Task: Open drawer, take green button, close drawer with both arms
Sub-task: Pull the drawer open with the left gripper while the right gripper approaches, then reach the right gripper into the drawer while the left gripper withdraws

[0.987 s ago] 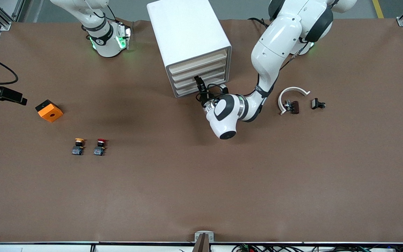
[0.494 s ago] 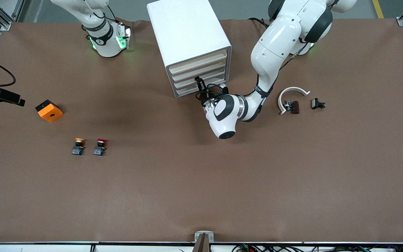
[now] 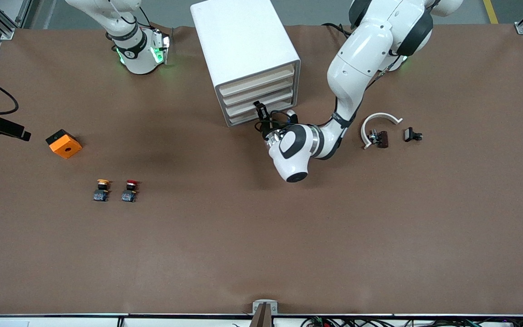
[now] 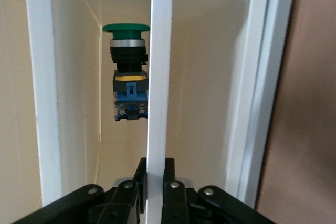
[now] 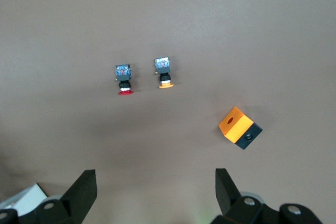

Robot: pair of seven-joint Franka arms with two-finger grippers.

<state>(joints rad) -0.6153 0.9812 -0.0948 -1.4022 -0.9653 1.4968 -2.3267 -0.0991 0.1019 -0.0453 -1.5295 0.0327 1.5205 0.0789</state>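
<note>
The white drawer cabinet [image 3: 243, 41] stands at the robots' edge of the table, with four drawers facing the front camera. My left gripper [image 3: 259, 110] is at the lower drawers. In the left wrist view it [image 4: 155, 174] is shut on the thin white front panel of a drawer [image 4: 159, 77]. Past that panel, the green-capped button [image 4: 126, 27] on its black-and-blue base shows inside the drawer. My right gripper [image 5: 156, 192] is open and empty, high over the right arm's end of the table. The green button is hidden in the front view.
A yellow-capped button [image 3: 102, 190] and a red-capped button [image 3: 130, 190] stand side by side toward the right arm's end. An orange cube [image 3: 64, 143] lies farther from the front camera than they do. A white curved piece [image 3: 377, 120] and small dark parts [image 3: 412, 134] lie toward the left arm's end.
The left wrist has shifted very slightly at the drawer front, now gripping it. The black part of the right arm at the view's edge has drifted a little outward.
</note>
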